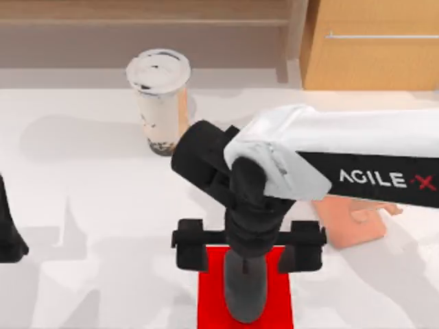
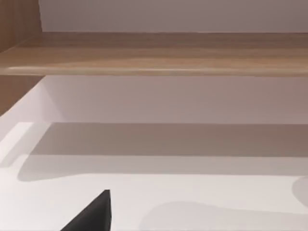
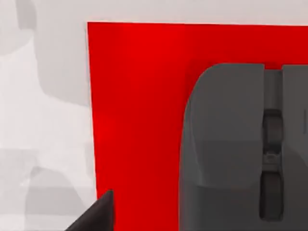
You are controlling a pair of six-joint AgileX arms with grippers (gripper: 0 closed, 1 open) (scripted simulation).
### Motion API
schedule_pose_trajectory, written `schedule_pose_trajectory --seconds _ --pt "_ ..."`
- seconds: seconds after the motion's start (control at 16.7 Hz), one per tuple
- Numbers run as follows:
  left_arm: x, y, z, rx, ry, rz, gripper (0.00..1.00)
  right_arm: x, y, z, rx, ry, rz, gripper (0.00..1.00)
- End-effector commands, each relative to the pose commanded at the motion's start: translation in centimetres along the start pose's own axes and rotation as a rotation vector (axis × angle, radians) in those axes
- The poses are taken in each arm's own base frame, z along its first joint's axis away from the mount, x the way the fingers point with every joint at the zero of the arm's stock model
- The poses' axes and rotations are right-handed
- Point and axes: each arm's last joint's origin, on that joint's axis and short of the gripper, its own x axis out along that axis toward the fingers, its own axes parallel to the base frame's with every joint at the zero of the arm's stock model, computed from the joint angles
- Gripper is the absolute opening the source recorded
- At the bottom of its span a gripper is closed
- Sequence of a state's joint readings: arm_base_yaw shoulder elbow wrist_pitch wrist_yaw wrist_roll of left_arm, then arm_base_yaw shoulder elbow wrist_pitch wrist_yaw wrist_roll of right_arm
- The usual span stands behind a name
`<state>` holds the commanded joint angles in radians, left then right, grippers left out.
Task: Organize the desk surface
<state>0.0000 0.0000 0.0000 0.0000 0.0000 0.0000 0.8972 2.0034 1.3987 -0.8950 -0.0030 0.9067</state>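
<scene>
A rendered office desk: a grey computer mouse point(image 1: 245, 291) lies on a red mouse mat point(image 1: 209, 295), a lidded bubble-tea cup point(image 1: 160, 99) behind the mat, a tan wooden cabinet point(image 1: 370, 44) farther back

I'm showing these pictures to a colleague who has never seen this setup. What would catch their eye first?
Probably the red mat at the desk surface's near edge, with a dark grey mouse lying on it and the right end effector directly above. Next, the lidded bubble tea cup standing farther back, left of centre.
</scene>
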Motion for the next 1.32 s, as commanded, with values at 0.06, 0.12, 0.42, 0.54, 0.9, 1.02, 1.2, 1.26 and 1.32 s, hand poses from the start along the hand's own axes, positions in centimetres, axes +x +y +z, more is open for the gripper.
schedule_pose_trajectory --seconds 0.06,0.12,0.42,0.54,0.9,1.02,1.2,1.26,1.32 --pt "0.0 0.0 0.0 0.0 0.0 0.0 1.0 -1.4 -0.4 0.9 0.002 -0.03 0.047 1.0" --pt "0.0 0.0 0.0 0.0 0.0 0.0 1.0 -3.1 -1.0 2.0 0.004 -0.069 0.1 1.0" --pt "0.0 0.0 0.0 0.0 0.0 0.0 1.0 -13.1 -9.5 7.5 0.014 -0.367 0.3 1.0" --pt "0.0 0.0 0.0 0.0 0.0 0.0 1.0 -15.8 -15.5 9.1 0.03 -0.488 0.276 1.0" --pt "0.0 0.0 0.0 0.0 0.0 0.0 1.0 -15.2 -35.8 7.7 0.129 -0.487 -0.057 1.0" --pt "0.0 0.0 0.0 0.0 0.0 0.0 1.0 -12.8 -41.1 5.2 0.162 -0.355 -0.124 1.0" --pt "0.0 0.0 0.0 0.0 0.0 0.0 1.0 -8.9 -46.0 1.0 0.188 -0.136 -0.125 1.0" --pt "0.0 0.0 0.0 0.0 0.0 0.0 1.0 -7.8 -46.9 -0.2 0.193 -0.076 -0.108 1.0" --pt "0.0 0.0 0.0 0.0 0.0 0.0 1.0 -6.9 -47.5 -1.2 0.197 -0.027 -0.09 1.0"
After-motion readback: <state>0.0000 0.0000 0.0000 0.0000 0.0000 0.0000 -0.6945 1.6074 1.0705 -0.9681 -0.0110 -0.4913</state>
